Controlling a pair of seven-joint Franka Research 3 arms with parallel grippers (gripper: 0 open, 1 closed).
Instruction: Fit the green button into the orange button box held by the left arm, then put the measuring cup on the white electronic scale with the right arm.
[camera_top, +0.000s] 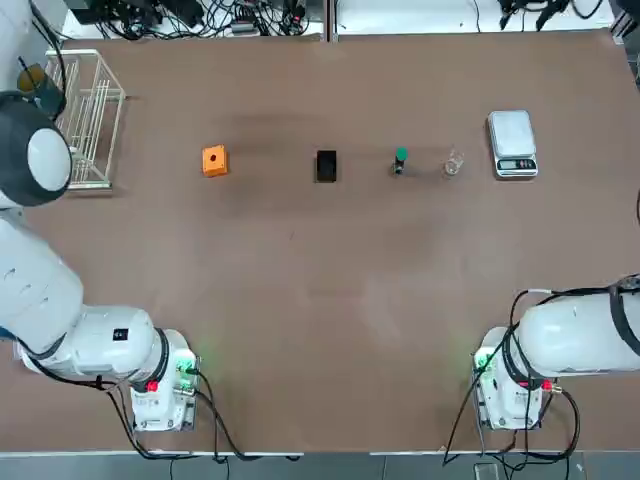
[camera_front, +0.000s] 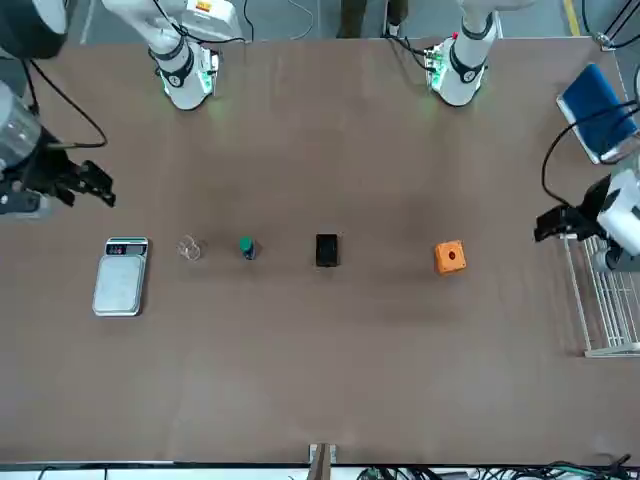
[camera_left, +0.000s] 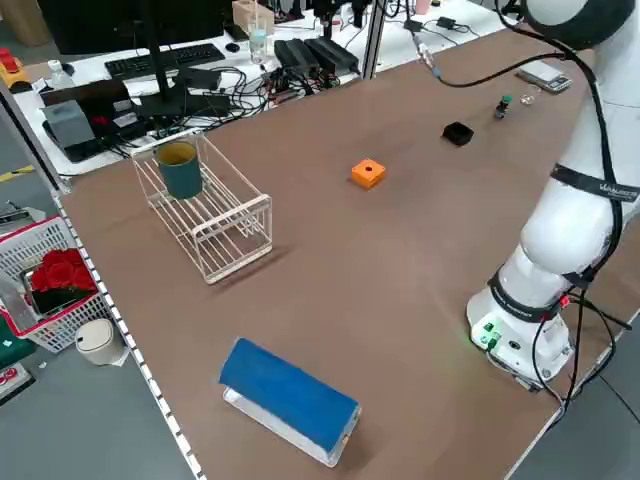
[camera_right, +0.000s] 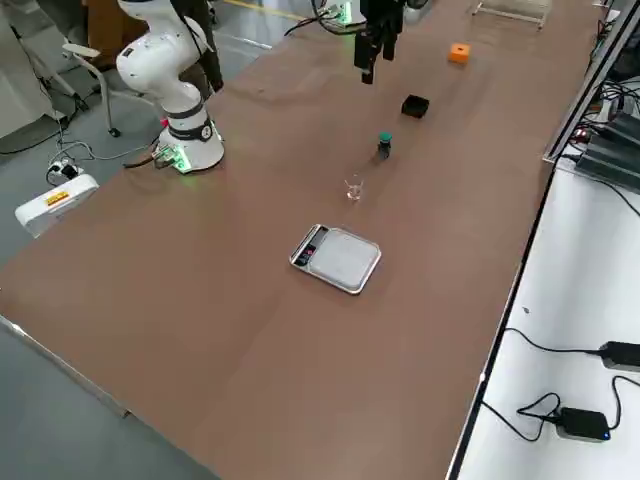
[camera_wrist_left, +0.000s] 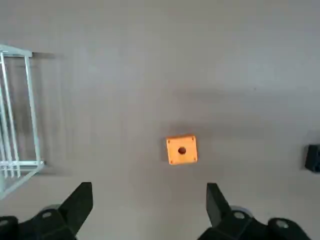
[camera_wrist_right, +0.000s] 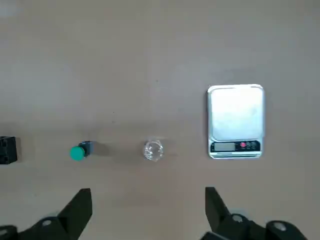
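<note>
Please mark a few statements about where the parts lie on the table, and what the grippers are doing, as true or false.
1. The green button already sits in the orange button box. False: they lie apart, with a black block between them.
2. The measuring cup stands between the green button and the white electronic scale. True.
3. The right gripper holds the measuring cup. False: it is open and empty, above the table.
4. The left gripper is open, with the orange button box below it. True.
5. The scale's plate is bare. True.
</note>
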